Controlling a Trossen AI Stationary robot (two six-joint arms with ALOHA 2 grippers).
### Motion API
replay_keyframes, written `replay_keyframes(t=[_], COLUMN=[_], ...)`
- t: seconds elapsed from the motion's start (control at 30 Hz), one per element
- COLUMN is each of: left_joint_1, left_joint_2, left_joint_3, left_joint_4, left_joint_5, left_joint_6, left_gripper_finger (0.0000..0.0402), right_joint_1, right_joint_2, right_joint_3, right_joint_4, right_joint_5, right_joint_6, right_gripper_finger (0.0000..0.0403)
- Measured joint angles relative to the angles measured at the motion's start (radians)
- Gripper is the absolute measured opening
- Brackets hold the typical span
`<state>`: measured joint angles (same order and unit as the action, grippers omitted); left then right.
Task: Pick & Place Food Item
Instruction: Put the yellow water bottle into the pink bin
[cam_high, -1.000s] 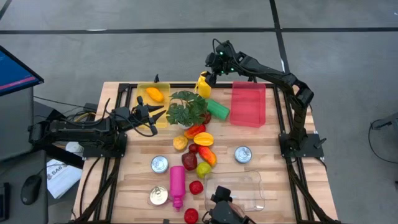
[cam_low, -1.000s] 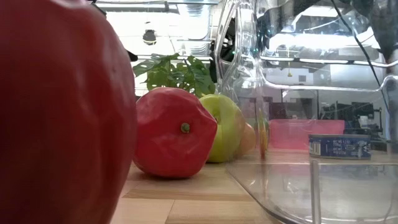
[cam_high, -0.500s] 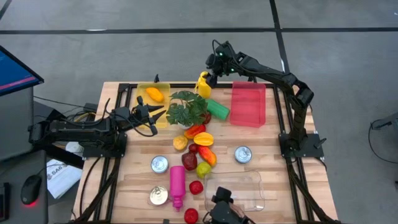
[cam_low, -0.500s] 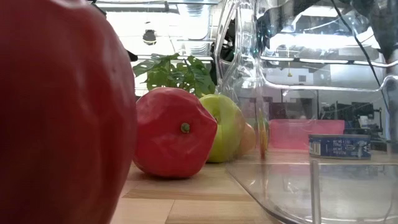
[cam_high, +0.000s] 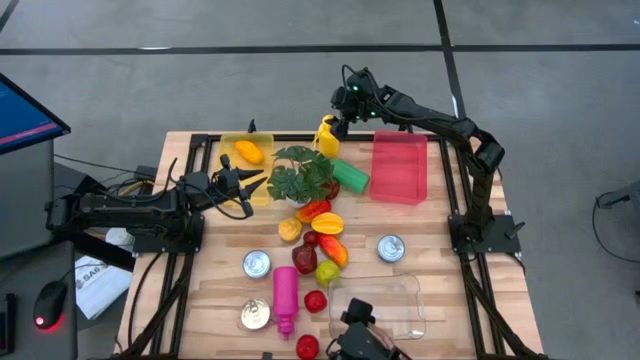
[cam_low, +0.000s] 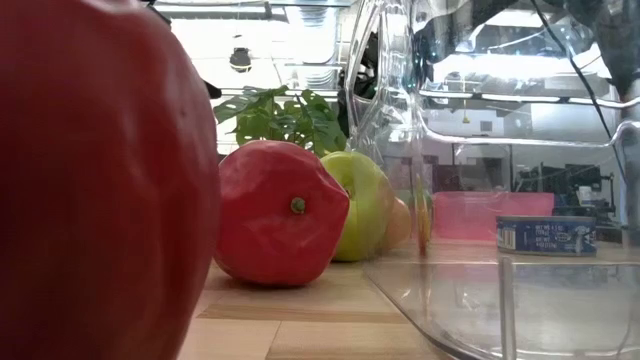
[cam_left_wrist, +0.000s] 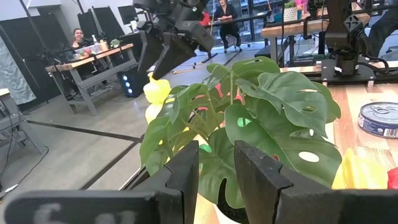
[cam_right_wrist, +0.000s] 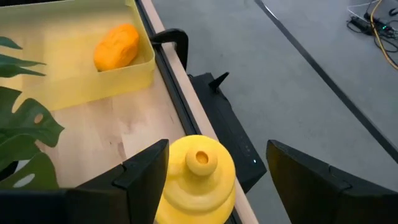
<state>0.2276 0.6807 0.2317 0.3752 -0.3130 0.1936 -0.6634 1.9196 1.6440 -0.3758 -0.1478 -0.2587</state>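
Note:
A yellow squeeze bottle (cam_high: 327, 136) stands upright at the table's far edge. My right gripper (cam_high: 338, 118) hovers just above it, slanting down; in the right wrist view its open fingers (cam_right_wrist: 217, 149) stand on either side of the bottle's cap (cam_right_wrist: 200, 163), and no touch shows. An orange food piece (cam_right_wrist: 117, 46) lies in the yellow tray (cam_high: 246, 168). Mixed fruit (cam_high: 320, 232) lies mid-table. My left gripper (cam_high: 258, 184) is level at the left, pointing at the potted plant (cam_high: 302, 174), fingers (cam_left_wrist: 216, 152) a narrow gap apart with nothing between them.
A green item (cam_high: 350, 176) and a red bin (cam_high: 400, 167) lie right of the plant. Cans (cam_high: 256, 263) (cam_high: 390, 248) (cam_high: 255, 315), a pink bottle (cam_high: 285, 295) and a clear container (cam_high: 378, 305) lie nearer. In the low view, red fruit (cam_low: 280, 225) and a green apple (cam_low: 362, 210) sit close by.

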Motion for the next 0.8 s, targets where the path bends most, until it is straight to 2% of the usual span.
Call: replay_keyframes(t=[0.4,0.6,0.8], left_joint_1=[0.000,0.000,0.000], left_joint_2=[0.000,0.000,0.000], left_joint_3=[0.000,0.001,0.001], left_joint_4=[0.000,0.000,0.009], left_joint_5=[0.000,0.000,0.000], left_joint_6=[0.006,-0.055,-0.030], left_gripper_finger=[0.0090,0.0090,0.0090], right_joint_1=[-0.006,0.001,0.009], right_joint_2=[0.000,0.000,0.000], right_joint_3=[0.000,0.000,0.000], right_joint_4=[0.004,0.013,0.035], right_joint_5=[0.000,0.000,0.000], right_joint_6=[0.023,0.023,0.023], right_gripper_finger=[0.0265,0.0265,0.0265])
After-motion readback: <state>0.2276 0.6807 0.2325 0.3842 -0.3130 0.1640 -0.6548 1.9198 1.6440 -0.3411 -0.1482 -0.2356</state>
